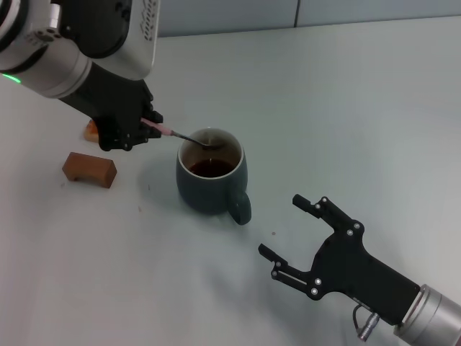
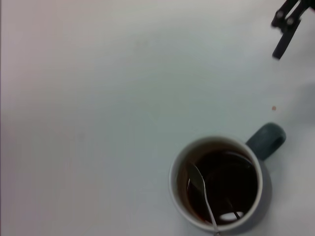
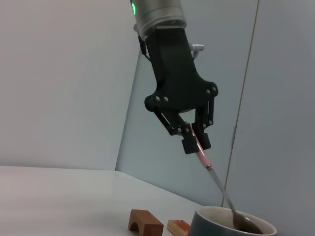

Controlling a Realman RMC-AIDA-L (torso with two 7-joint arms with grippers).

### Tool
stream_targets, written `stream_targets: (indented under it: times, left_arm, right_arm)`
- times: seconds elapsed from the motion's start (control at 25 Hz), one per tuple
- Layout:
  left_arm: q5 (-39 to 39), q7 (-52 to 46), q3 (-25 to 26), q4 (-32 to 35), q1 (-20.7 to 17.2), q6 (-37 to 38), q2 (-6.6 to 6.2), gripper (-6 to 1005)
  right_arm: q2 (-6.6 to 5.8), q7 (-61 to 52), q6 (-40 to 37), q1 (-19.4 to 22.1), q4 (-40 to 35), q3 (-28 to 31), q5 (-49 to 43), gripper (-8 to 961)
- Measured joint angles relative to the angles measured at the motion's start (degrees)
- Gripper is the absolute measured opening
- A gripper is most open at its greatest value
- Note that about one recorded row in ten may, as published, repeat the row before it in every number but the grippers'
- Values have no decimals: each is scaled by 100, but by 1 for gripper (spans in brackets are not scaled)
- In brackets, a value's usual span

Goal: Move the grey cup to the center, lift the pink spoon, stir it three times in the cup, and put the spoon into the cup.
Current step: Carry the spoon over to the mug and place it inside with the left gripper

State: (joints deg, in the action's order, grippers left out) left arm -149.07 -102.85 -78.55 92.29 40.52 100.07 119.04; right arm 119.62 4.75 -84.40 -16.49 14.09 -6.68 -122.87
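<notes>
Cup (image 1: 211,182) stands upright on the table (image 1: 346,108), near mid-table, handle turned toward the right gripper. Dark liquid fills the lower part; the cream inner wall shows above it.

Left gripper (image 1: 137,128) hangs just beside the cup on the robot's left, fingers pinching the pink end of the spoon (image 1: 189,138). The right wrist view shows the pads closed on the handle's upper end, the metal neck slanting down over the rim. The bowl sits inside the cup; the right wrist view shows it high inside, just below the rim and above the liquid. Judged step: stirring, or just before release.

Right gripper (image 1: 284,231) hovers low over the table near the cup's handle, fingers spread, holding nothing, clear of the cup.

Handling notes, all judgement:
- The spoon is likely light, stiff and thin. The smooth handle may twist in a two-pad pinch if the bowl drags on the wall. The hold far up the handle gives reach but little control of the tip.
- The cup is probably heavy enough to stay put under gentle stirring, and a sideways push on the rim could slide it or slop liquid.
- On release the spoon should lean on the rim.

Two brown blocks (image 1: 89,169) lie beyond the left gripper, well apart from the cup.
</notes>
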Motion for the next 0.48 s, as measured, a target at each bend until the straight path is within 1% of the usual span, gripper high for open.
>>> stream_targets:
  times: [0.2,0.32,0.48]
  left_arm:
    - [88,-21,-149,39,6,35,2,124]
    - [97,-58,-209,160,-70,165,4,124]
    - [90,-107,-166,345,-161,405,-11,122]
  right_arm:
    - [0,0,2,-3,18,0,0,832]
    - [0,0,2,-3,18,0,0,832]
    - [0,0,2,-5,26,0,0,832]
